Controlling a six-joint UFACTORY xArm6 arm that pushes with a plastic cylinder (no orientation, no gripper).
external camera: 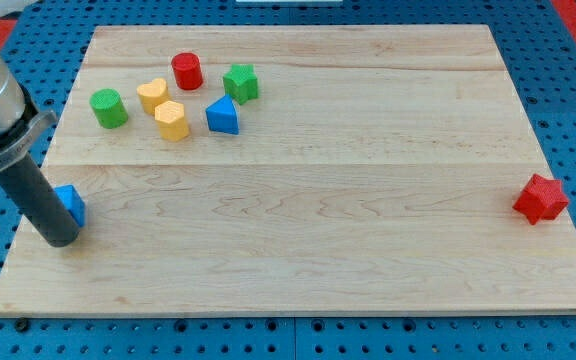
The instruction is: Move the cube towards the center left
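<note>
Blue cube sits at the counter centre-left edge, touching my tip on its view-right side (partly hidden by the rod); no jaws, nothing pinched.

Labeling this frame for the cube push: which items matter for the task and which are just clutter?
In the job:
- blue cube, at the board's left edge, partly hidden
- my tip, touching the cube's left side

Lying about:
- red cylinder
- green cylinder
- green star
- yellow heart
- yellow block
- blue triangular block
- red star, far right
</note>
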